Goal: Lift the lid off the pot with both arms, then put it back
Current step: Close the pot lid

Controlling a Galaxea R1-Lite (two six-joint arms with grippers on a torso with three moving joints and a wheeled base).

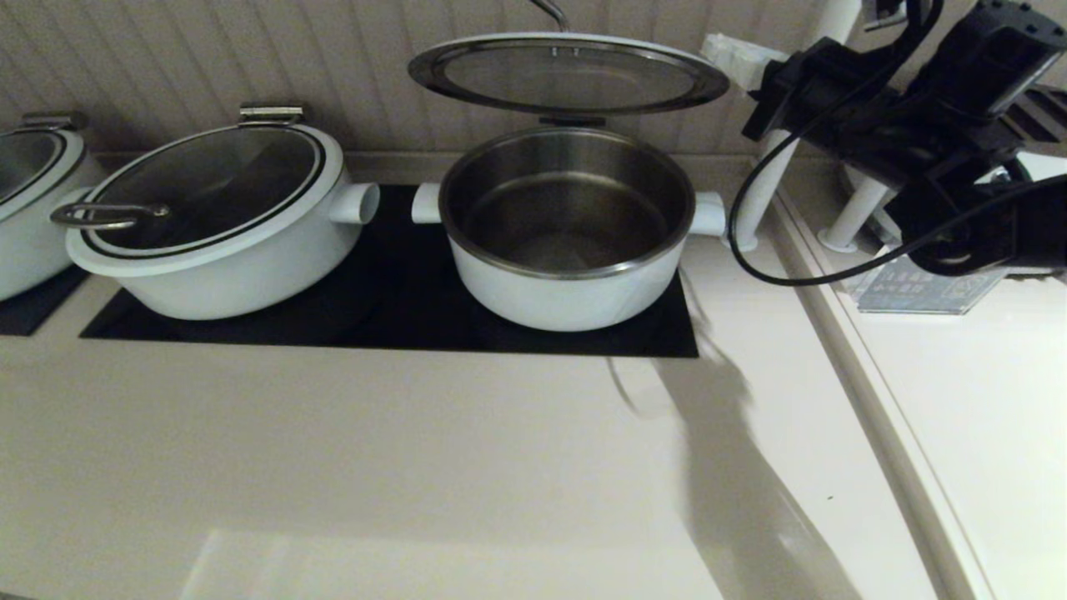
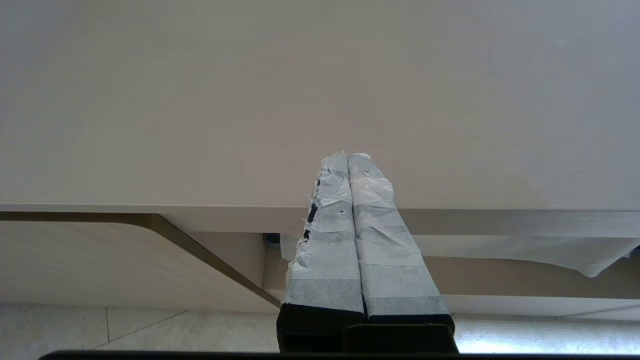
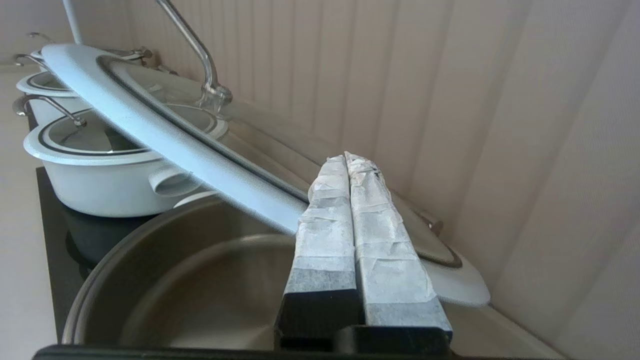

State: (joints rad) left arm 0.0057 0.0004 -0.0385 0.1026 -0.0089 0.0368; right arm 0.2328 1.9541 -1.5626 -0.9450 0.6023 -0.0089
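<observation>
Head view: round glass lid with white rim [image 1: 568,77] stands propped open on its hinge above the steel-lined white pot [image 1: 568,233]; right claw [image 3: 346,159] pressed together beside it, left claw [image 2: 347,157] together, parked over the bench [image 2: 200,100].

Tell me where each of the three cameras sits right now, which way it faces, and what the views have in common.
Head view: high on the robot, looking forward and down at the open pot, its raised lid and the right arm at the right edge.
Left wrist view: behind the left gripper, closed, facing the bare counter edge; no pot.
Right wrist view: behind the right gripper, closed, beside the pot, facing the tilted lid and the panelled wall.
Shared: head and right wrist views both show pot, lid and the lidded neighbour pot.
</observation>
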